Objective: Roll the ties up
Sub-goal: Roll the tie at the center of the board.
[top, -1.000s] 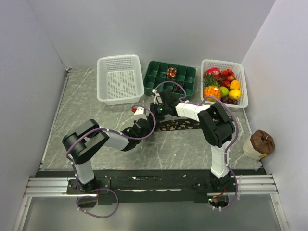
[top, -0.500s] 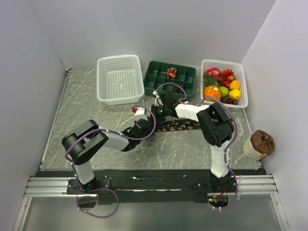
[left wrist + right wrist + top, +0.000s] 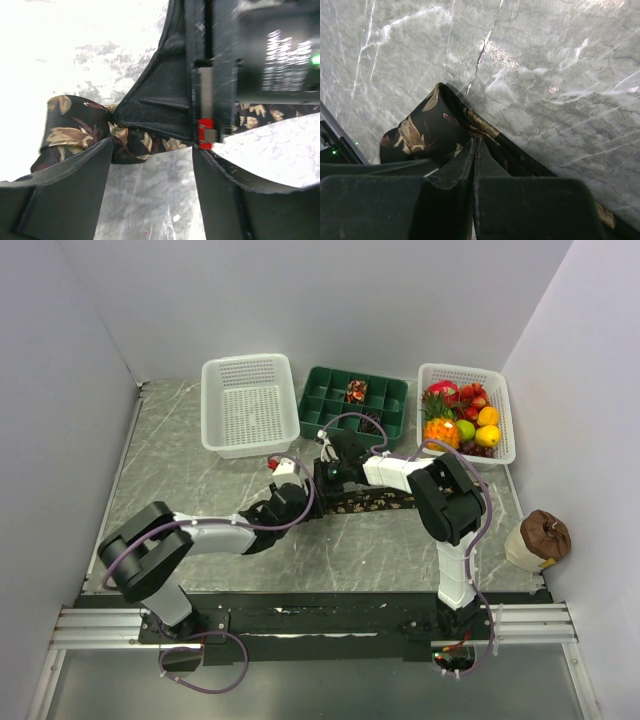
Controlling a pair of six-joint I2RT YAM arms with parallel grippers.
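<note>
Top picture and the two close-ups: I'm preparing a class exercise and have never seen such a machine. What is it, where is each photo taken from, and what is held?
This is a robot: a left arm and a right arm bolted at the near edge of a table. The wide picture looks down from above; each close-up comes from a camera on one wrist. On the table lie a patterned tie, a white basket, a green tray and a fruit basket. The right gripper is shut on the tie's folded end; the left gripper stands open beside it, holding nothing.
</note>
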